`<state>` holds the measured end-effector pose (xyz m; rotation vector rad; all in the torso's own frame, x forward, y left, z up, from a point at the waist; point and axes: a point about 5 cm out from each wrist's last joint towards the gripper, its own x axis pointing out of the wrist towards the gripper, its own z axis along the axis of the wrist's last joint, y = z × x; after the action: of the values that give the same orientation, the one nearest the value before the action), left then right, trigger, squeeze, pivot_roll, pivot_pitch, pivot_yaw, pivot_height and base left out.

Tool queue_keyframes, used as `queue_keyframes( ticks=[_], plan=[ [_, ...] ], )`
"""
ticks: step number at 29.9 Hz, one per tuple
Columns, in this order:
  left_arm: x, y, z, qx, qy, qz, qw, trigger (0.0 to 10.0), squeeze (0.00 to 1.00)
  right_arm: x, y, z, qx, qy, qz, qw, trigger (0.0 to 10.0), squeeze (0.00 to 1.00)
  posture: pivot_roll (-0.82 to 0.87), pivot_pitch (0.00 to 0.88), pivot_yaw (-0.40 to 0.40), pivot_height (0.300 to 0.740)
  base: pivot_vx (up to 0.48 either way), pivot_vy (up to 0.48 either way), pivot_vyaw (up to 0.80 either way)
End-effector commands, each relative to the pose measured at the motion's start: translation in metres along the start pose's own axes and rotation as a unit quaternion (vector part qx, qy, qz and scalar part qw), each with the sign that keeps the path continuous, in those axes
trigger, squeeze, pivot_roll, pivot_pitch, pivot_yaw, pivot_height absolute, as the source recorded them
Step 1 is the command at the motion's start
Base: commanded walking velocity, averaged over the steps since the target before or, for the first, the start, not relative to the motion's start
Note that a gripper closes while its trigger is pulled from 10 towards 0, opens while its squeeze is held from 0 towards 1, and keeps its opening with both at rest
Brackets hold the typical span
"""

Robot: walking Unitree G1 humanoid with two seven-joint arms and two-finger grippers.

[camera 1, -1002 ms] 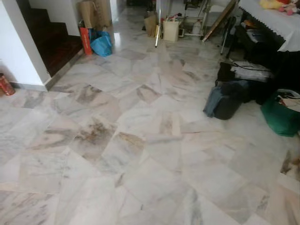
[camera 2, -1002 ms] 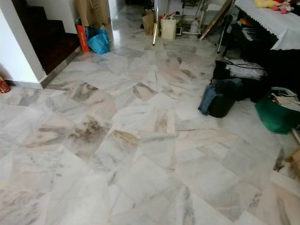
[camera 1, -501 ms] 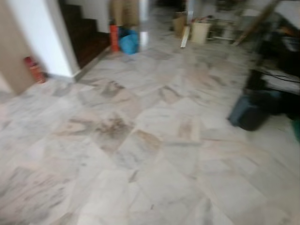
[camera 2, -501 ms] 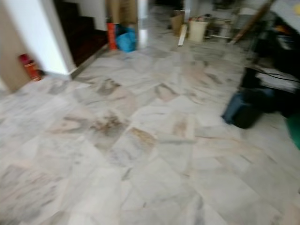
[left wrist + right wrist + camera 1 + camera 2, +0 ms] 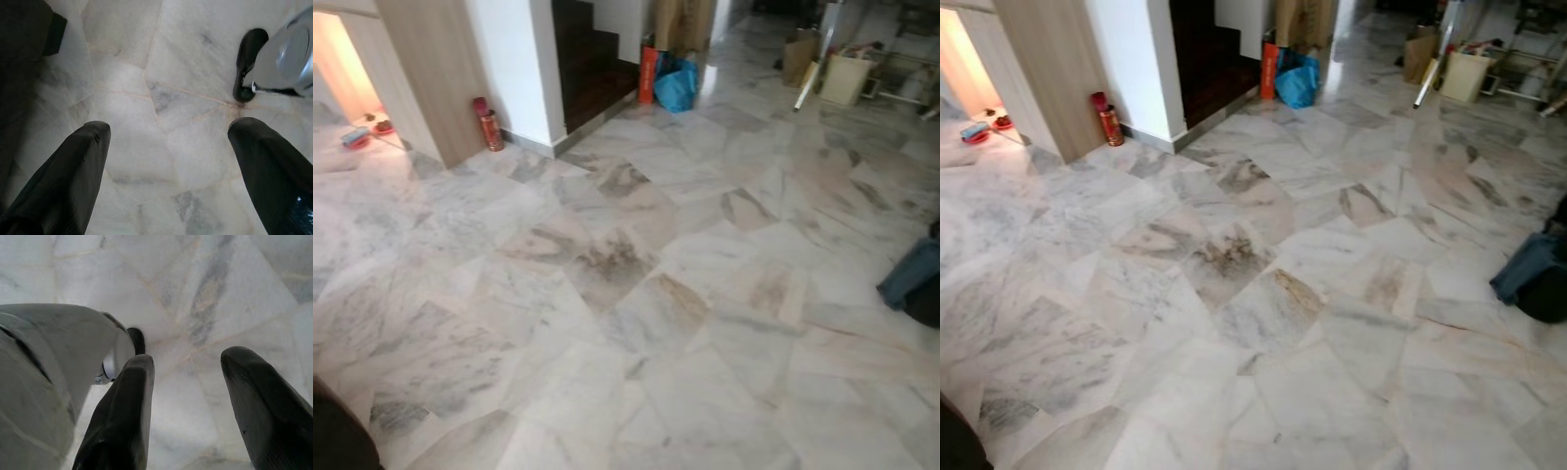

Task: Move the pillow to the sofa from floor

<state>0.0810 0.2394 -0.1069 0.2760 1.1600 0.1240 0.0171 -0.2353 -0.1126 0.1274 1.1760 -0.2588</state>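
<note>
The head views look down on a marble floor (image 5: 636, 294) of pale, grey-veined slabs. Neither a pillow nor a sofa can be made out on it, so the pillow's look, its place and how it lies to either gripper cannot be told.

At 11 o'clock a red canister (image 5: 489, 125) stands against a wooden panel (image 5: 431, 69), beside a white wall (image 5: 514, 64) and dark stairs (image 5: 592, 59). At 12 o'clock a blue bag (image 5: 677, 86) sits just beside a red one (image 5: 648, 74). At 1 o'clock a beige bin (image 5: 848, 78) and some clutter are too small to identify. At 3 o'clock a blue-grey bundle (image 5: 1528, 269) is cut off by the edge. A dark shape (image 5: 337, 436) at 7 o'clock is also cut off and unclear.

In the wrist views the left gripper (image 5: 168, 129) and the right gripper (image 5: 188, 360) each hang above bare marble, fingers spread wide and holding nothing. A silver, black-footed part of the robot's body (image 5: 283, 61) shows near them.
</note>
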Motion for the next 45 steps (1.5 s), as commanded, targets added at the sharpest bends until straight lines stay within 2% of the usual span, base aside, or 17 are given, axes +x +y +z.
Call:
queue_keyframes(
  ticks=[1,11,45],
  plan=[
    [-0.0009,-0.0017,-0.0048,-0.001,0.009,0.000,1.000,10.0,0.00,-0.0009,-0.0003,-0.0026,-0.005,0.004,0.002,1.000,10.0,0.00,0.05,0.000,-0.021,0.740,0.000,0.000,0.80],
    [-0.0020,-0.0065,-0.0088,-0.003,0.015,-0.006,1.000,10.0,0.00,-0.0005,0.0007,-0.0017,-0.002,0.002,0.006,1.000,10.0,0.00,0.05,0.000,-0.022,0.740,0.000,0.000,0.80],
    [-0.0013,-0.0052,-0.0050,-0.011,0.008,0.002,1.000,10.0,0.00,0.0001,0.0014,0.0000,0.003,0.001,0.013,1.000,10.0,0.00,0.05,0.000,-0.021,0.740,0.000,0.000,0.80]
  ],
)
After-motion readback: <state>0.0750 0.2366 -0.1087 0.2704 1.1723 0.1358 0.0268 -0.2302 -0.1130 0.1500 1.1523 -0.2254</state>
